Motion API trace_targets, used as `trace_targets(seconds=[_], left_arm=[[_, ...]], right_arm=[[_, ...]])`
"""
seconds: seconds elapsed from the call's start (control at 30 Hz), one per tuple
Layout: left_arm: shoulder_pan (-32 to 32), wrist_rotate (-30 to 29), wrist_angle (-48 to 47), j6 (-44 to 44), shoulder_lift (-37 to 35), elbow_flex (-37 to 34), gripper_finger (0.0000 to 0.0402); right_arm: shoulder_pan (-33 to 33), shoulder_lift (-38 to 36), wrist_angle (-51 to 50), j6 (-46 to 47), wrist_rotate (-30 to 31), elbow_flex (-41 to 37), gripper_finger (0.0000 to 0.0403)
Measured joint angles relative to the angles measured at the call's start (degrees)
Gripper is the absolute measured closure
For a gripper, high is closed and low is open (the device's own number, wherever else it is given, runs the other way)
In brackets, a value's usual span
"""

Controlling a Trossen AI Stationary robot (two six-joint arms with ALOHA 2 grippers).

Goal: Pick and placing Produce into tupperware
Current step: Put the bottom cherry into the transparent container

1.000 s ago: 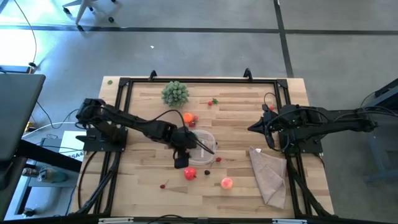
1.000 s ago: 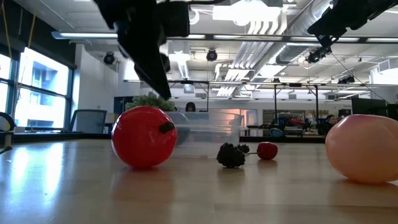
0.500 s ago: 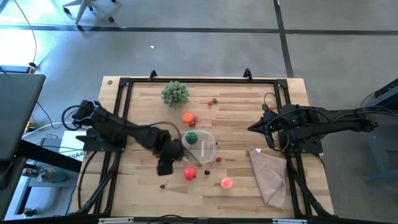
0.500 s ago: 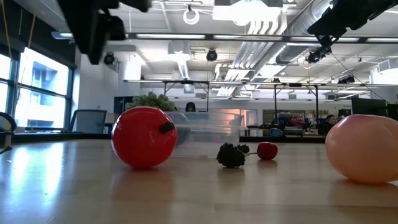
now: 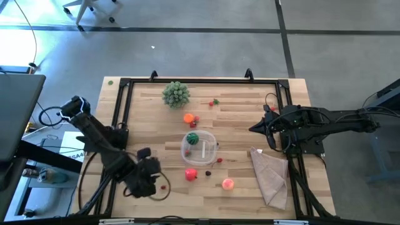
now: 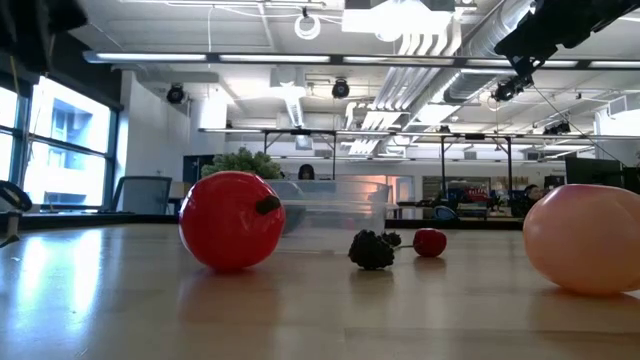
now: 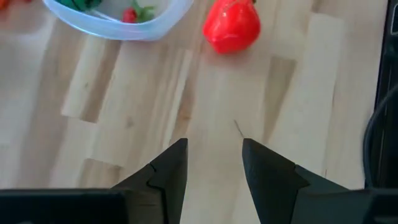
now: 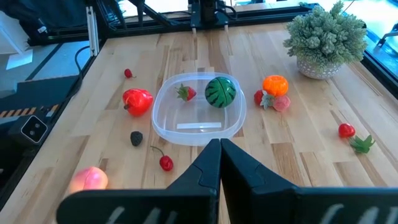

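The left gripper (image 5: 150,178), jaws apart and empty, hovers at the table's lower left, to the left of the red pepper (image 5: 191,174) just below the tupperware (image 5: 199,147) at centre. The right gripper (image 5: 255,129), jaws together, waits at right.

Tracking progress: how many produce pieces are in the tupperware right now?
2. A green striped melon and a small strawberry sit side by side in the tupperware. The container is clear and seen from above, so nothing more seems hidden inside.
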Motion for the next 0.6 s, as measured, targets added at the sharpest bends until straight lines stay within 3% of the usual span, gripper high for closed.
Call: trace_targets(seconds=[0.23,0.4,0.6], left_arm=[[-7.3,-6.1,17.7,-8.3,1.9,-11.2,0.0257],[-7.6,-5.4,27.2,-9.8,3.2,-15.6,0.0257],[-7.6,-1.3,28.4,-10.6,5.9,-16.1,0.0256]], right_arm=[[0.0,0.0,0.0,0.0,0.0,0.0,0.0403],[0.0,0.0,-0.1,0.0,0.0,0.0,0.0403],[0.0,0.0,-0.1,0.0,0.0,0.0,0.0403]])
